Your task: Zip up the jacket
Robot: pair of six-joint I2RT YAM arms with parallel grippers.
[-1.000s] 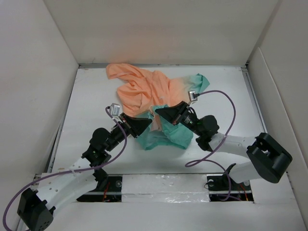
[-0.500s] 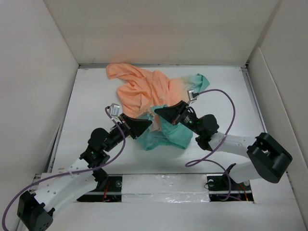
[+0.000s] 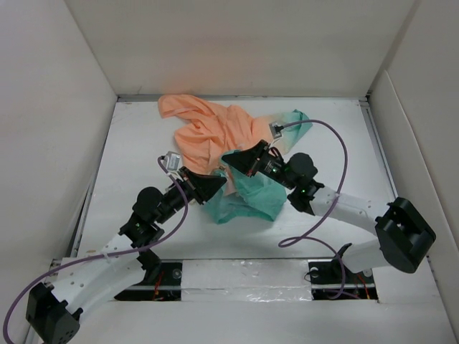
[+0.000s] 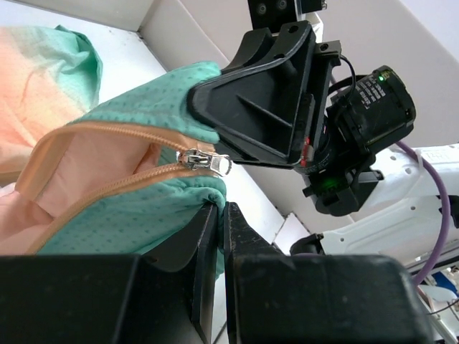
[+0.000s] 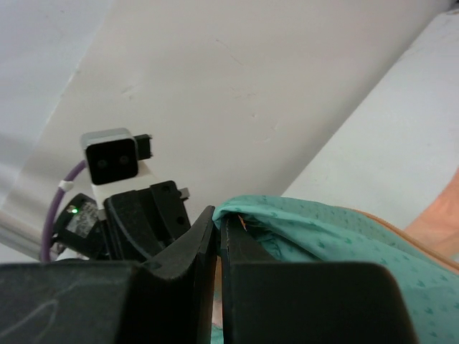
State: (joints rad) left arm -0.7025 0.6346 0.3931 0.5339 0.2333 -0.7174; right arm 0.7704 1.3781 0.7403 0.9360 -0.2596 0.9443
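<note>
Jacket [image 4: 122,215] hem, dotted teal, seemingly nipped by left pincer [image 4: 220,211]

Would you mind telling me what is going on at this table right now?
Two robot arms are zipping up a jacket that lies bunched on the table. The left gripper is shut on the teal hem just below the zipper slider. The right gripper is shut on the teal fabric on the slider's other side. The slider sits near the hem, and the orange zipper tapes beyond it spread apart, so the jacket is mostly unzipped.
</note>
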